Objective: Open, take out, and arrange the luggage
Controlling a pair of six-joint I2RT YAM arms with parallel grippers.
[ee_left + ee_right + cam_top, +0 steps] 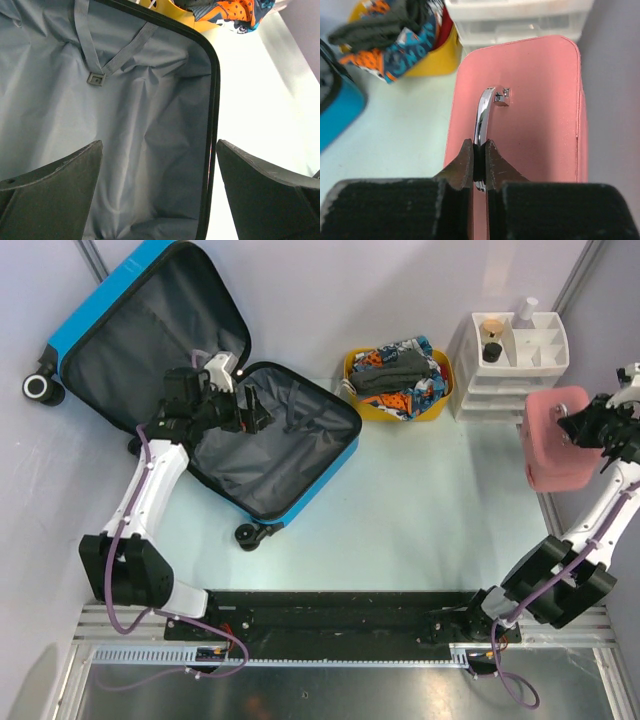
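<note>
The luggage (100, 325), a bright-blue hard-shell suitcase, lies open flat at the left, its two halves showing dark grey lining. My left gripper (255, 412) hovers open over the near half. In the left wrist view its fingers straddle the black zipper rim (214, 100), with only lining (150, 130) and a strap buckle (96, 79) below my left gripper (159, 150). At the far right hangs a pink case (550, 445). My right gripper (479, 150) is shut on its chrome handle (482, 112), which sits on the pink case (530, 110).
A yellow tub (398, 410) heaped with colourful clothes (395, 370) stands behind the suitcase's near half. A white drawer organiser (510, 350) sits right of it, just behind the pink case. The table's metal frame runs close along the right side.
</note>
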